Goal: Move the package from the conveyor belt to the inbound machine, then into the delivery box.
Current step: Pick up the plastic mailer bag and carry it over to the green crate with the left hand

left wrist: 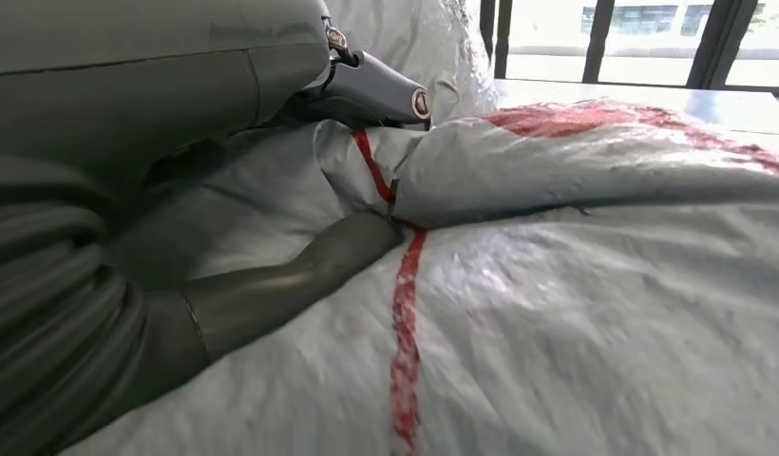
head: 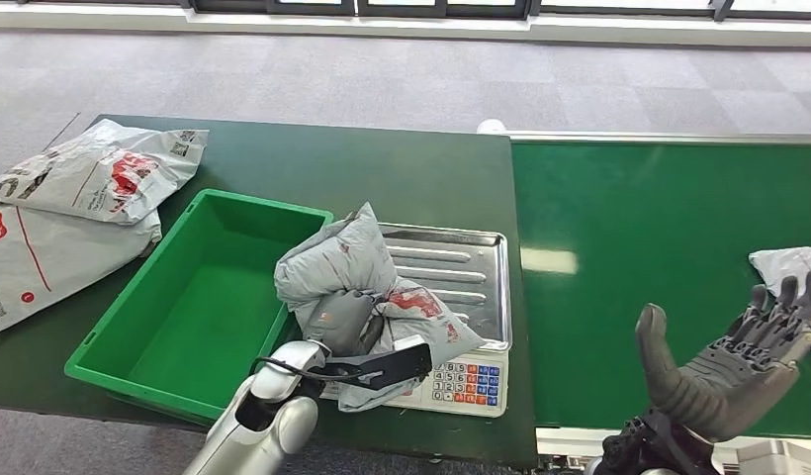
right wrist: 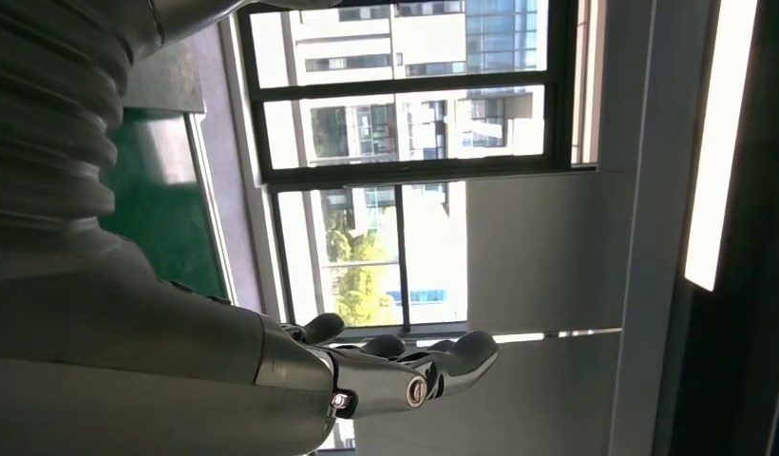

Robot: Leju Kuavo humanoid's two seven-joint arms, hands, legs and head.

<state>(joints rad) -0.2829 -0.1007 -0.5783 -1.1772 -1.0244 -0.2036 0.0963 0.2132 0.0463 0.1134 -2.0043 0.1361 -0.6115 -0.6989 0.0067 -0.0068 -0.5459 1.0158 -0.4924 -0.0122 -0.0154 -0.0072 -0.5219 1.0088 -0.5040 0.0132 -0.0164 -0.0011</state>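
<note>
A crumpled grey package (head: 340, 259) with red print sits bunched up on the left part of the scale's metal tray (head: 463, 265), next to the green delivery box (head: 199, 302). My left hand (head: 342, 322) grips the package from the near side. In the left wrist view its fingers (left wrist: 300, 275) dig into a fold of the package (left wrist: 576, 313). My right hand (head: 738, 361) is open with its fingers spread, raised over the near right of the green conveyor belt (head: 639, 228). The right hand (right wrist: 395, 366) holds nothing in the right wrist view either.
A second grey package (head: 789, 267) lies on the belt's right edge, just beyond my right hand. Two more packages (head: 95, 178) lie on the dark table left of the box. The scale's keypad (head: 466, 381) faces me at the table's near edge.
</note>
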